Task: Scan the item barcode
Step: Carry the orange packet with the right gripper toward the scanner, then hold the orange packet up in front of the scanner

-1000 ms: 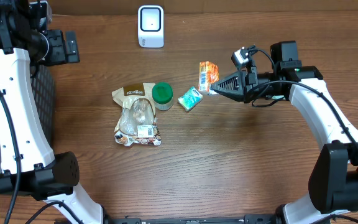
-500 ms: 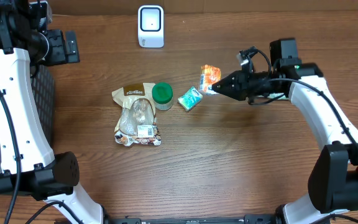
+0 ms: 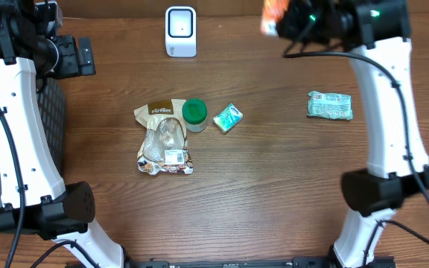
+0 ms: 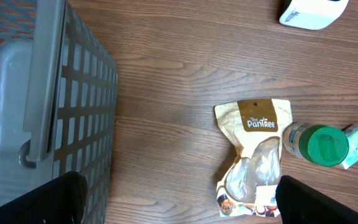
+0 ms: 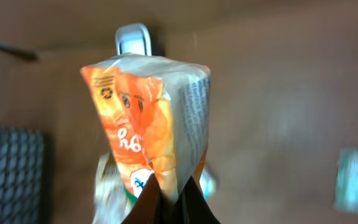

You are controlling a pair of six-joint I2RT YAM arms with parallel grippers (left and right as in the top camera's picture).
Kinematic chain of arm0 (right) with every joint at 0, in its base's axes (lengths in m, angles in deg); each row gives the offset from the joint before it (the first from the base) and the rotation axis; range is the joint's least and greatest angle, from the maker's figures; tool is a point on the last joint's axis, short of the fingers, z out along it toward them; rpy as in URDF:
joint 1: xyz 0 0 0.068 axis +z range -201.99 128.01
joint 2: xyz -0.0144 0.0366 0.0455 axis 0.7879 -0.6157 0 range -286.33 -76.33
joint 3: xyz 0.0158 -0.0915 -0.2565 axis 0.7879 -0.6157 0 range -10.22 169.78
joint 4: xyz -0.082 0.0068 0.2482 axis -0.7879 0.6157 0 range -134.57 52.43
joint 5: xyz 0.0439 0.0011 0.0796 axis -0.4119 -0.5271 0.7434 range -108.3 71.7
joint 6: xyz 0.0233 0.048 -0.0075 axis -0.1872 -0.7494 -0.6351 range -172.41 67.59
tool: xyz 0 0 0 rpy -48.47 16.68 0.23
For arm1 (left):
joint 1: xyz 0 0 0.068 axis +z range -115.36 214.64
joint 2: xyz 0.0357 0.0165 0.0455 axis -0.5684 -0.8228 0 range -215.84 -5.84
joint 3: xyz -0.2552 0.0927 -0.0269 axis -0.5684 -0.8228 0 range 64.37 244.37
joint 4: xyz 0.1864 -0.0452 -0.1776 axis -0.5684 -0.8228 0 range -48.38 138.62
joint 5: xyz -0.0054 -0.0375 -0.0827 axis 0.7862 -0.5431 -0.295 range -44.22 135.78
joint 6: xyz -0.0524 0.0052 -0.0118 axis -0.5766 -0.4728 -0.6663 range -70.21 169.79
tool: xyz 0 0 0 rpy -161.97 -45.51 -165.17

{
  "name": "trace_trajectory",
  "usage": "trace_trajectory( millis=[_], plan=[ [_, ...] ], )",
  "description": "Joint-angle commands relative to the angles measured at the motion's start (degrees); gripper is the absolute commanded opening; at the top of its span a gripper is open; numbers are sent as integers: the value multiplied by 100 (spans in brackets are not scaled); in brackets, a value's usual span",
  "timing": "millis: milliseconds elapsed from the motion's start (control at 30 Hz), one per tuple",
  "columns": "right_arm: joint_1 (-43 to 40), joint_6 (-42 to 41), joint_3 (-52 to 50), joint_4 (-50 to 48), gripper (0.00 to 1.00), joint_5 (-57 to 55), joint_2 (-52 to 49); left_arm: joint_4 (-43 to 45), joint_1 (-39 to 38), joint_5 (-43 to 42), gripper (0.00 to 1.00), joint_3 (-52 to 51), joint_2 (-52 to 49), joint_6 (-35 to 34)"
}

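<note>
My right gripper is shut on the bottom edge of an orange snack packet and holds it high over the back of the table. In the right wrist view the packet stands upright above my closed gripper, its printed side panel toward the camera; the view is blurred. The white scanner stands at the back centre and shows behind the packet as the scanner. My left gripper is open and empty, high over the table's left side.
A Pantree pouch, a green-lidded jar and a small teal packet lie mid-table. A green wrapper lies to the right. A grey mesh basket stands at the left edge.
The right arm has swung up and toward the back with the orange packet, lifting it higher. The green wrapper at the right has come into view. The left arm is still.
</note>
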Motion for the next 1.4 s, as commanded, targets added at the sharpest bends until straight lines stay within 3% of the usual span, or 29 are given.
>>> trace_trajectory(
  millis=[0, 200, 333, 667, 867, 1367],
  plan=[
    [570, 184, 656, -236, 4, -1777, -529, 4, 9, 39, 100, -7, -7, 105],
    [1530, 1270, 540, -1572, 4, -3904, -1134, 4, 9, 39, 99, -7, -7, 105],
    [1917, 2693, 461, -2643, 4, -4684, -1794, 4, 9, 39, 100, -7, -7, 105],
    [2162, 5731, 361, -5209, 4, -4811, -3215, 4, 9, 39, 100, -7, -7, 105],
    [2164, 7040, 358, -5622, 4, -4304, -3692, 4, 9, 39, 100, -7, -7, 105],
    [2164, 7337, 358, -5661, 4, -3729, -3827, 4, 9, 39, 100, -7, -7, 105]
  ],
)
